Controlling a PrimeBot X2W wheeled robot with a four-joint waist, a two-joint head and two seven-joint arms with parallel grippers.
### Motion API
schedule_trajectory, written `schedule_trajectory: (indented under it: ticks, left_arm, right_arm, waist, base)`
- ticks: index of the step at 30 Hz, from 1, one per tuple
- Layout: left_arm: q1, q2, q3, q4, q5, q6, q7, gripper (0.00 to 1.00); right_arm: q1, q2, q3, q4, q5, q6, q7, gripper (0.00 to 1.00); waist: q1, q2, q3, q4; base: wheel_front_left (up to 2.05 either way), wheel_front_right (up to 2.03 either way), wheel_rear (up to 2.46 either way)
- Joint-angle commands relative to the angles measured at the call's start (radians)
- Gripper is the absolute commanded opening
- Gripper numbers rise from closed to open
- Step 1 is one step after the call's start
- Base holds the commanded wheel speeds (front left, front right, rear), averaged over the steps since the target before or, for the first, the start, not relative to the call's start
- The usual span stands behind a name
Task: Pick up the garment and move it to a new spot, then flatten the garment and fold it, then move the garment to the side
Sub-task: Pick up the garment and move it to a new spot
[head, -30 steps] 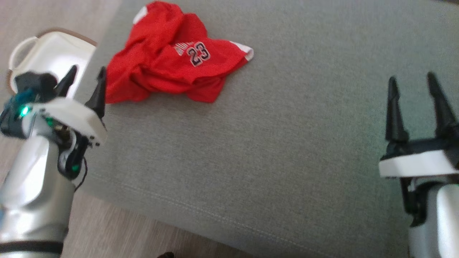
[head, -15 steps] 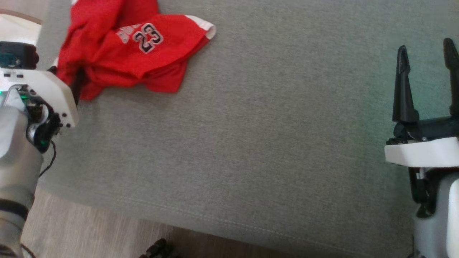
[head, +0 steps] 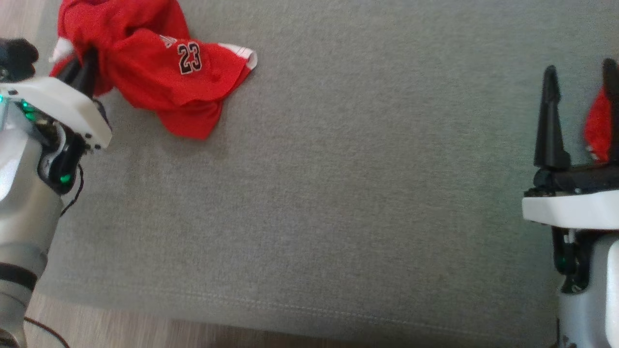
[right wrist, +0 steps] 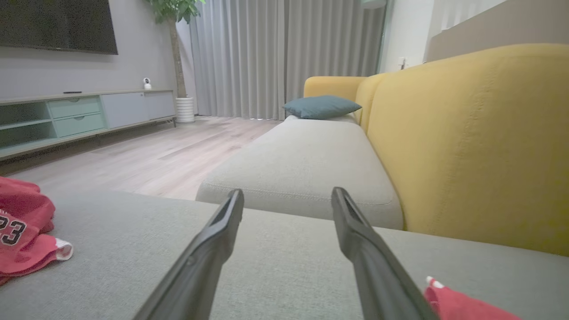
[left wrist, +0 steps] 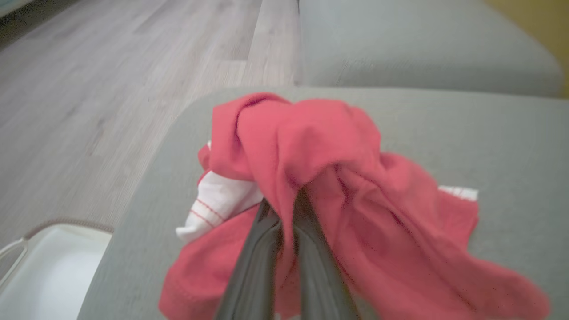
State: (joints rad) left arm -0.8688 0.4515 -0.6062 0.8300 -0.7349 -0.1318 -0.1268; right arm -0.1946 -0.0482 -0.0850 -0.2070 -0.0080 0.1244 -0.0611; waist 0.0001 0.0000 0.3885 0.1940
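Observation:
The garment [head: 159, 67] is a crumpled red jersey with white trim and the number 23, lying at the far left of the grey sofa seat [head: 338, 193]. My left gripper [head: 82, 67] is shut on its left edge. In the left wrist view the closed fingers [left wrist: 262, 258] run up into a raised fold of the garment [left wrist: 378, 213], which drapes over their tips. My right gripper [head: 580, 70] hovers open and empty at the seat's right side, far from the jersey. The right wrist view has the garment [right wrist: 22, 235] at its left edge, beyond the open right gripper [right wrist: 286, 195].
A small red cloth piece with white trim [head: 597, 123] lies just past my right fingers, also low right as the red piece [right wrist: 466, 306]. A white basket [left wrist: 53, 275] sits on the wooden floor left of the seat. A yellow backrest [right wrist: 466, 133] and a teal pillow [right wrist: 322, 106] lie beyond.
The head camera has shifted, so the whole scene sits further left. My left gripper reached the jersey's left edge and closed on it, bunching the cloth upward. The right gripper stays open.

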Motion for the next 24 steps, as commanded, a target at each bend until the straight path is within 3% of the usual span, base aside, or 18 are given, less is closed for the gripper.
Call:
schedule_trajectory:
  ticks: [1, 9, 24]
  left_arm:
    - [-0.059, 0.065, 0.032, -0.033, -0.005, 0.001, -0.021, 0.00]
    - [-0.072, 0.002, 0.047, -0.176, -0.051, 0.015, -0.079, 0.00]
    - [-0.052, -0.241, -0.005, -0.440, -0.074, 0.178, -0.052, 0.00]
  right_arm:
    - [-0.020, -0.002, 0.017, -0.029, 0.006, 0.006, -0.009, 1.00]
    - [-0.045, -0.002, -0.042, 0.014, 0.006, 0.006, -0.021, 1.00]
    - [-0.088, -0.002, -0.010, 0.094, 0.027, 0.006, -0.035, 1.00]
  waist:
    - [-0.0001, 0.0000, -0.041, -0.032]
    - [-0.0001, 0.0000, -0.161, -0.097]
    - [-0.0001, 0.0000, -0.248, -0.217]
  base:
    - [0.00, 0.00, 0.00]
    - [0.00, 0.00, 0.00]
    - [0.00, 0.00, 0.00]
